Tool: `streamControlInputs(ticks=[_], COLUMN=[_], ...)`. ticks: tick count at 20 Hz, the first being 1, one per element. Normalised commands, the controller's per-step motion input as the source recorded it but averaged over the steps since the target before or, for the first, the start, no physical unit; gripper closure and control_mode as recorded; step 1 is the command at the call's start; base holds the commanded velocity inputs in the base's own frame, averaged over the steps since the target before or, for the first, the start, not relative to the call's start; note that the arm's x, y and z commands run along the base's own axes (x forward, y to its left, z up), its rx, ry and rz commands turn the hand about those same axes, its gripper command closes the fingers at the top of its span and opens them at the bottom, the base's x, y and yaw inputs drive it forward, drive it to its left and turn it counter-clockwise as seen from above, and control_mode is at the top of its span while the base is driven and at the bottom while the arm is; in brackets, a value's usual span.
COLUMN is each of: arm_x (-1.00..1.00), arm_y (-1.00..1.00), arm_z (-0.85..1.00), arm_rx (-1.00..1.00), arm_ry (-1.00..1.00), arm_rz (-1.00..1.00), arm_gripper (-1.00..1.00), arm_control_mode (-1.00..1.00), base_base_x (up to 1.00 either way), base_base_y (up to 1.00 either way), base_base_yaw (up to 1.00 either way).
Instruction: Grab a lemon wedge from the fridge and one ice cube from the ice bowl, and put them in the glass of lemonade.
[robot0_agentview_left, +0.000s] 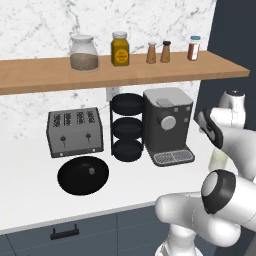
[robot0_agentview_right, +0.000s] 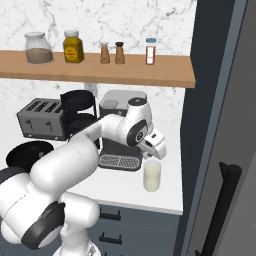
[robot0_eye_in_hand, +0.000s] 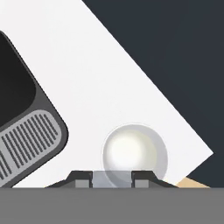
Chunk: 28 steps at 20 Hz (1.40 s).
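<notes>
The glass of lemonade (robot0_agentview_right: 152, 176) stands on the white counter (robot0_agentview_right: 120, 187) near its right end, close to the dark fridge (robot0_agentview_right: 215, 125). From above it is a pale round disc (robot0_eye_in_hand: 134, 154); the arm partly hides the glass (robot0_agentview_left: 218, 160) from the left. My gripper (robot0_agentview_right: 153, 156) hangs just above the rim, pointing down. Between the fingertips (robot0_eye_in_hand: 81, 179) sits a small pale translucent block, seemingly an ice cube (robot0_eye_in_hand: 111, 178), with my gripper (robot0_eye_in_hand: 111, 179) shut on it. The lemon wedge is out of view.
A coffee machine (robot0_agentview_left: 167, 125) stands just left of the glass, its drip tray (robot0_eye_in_hand: 26, 144) close by. Further left are a black tiered rack (robot0_agentview_left: 126, 127), a toaster (robot0_agentview_left: 75, 131) and the black round ice bowl. A wooden shelf (robot0_agentview_left: 125, 70) with jars runs overhead.
</notes>
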Motion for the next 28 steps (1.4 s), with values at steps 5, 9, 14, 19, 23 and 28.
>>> streamControlInputs(ticks=[5, 9, 14, 19, 23, 28], arm_x=[0.0, 0.0, -0.02, -0.03, 0.0, 0.0], arm_y=[-0.16, -0.06, -0.1, -0.05, -0.02, 0.0], arm_z=[0.0, 0.0, 0.0, -0.02, -0.04, -0.26], arm_rx=[0.0, 0.0, 0.0, 0.0, 0.0, 0.0], arm_ry=[0.0, 0.0, -0.01, -0.01, 0.0, 0.0], arm_rz=[0.0, 0.0, 0.0, 0.0, 0.0, 0.0], arm_gripper=[1.0, 1.0, 1.0, 1.0, 1.0, 1.0], arm_control_mode=[-1.0, -1.0, -1.0, -1.0, -1.0, -1.0], base_base_x=[0.0, 0.0, 0.0, 0.0, 0.0, 0.0], base_base_y=[0.0, 0.0, 0.0, 0.0, 0.0, 0.0], base_base_yaw=[0.0, 0.0, 0.0, 0.0, 0.0, 0.0])
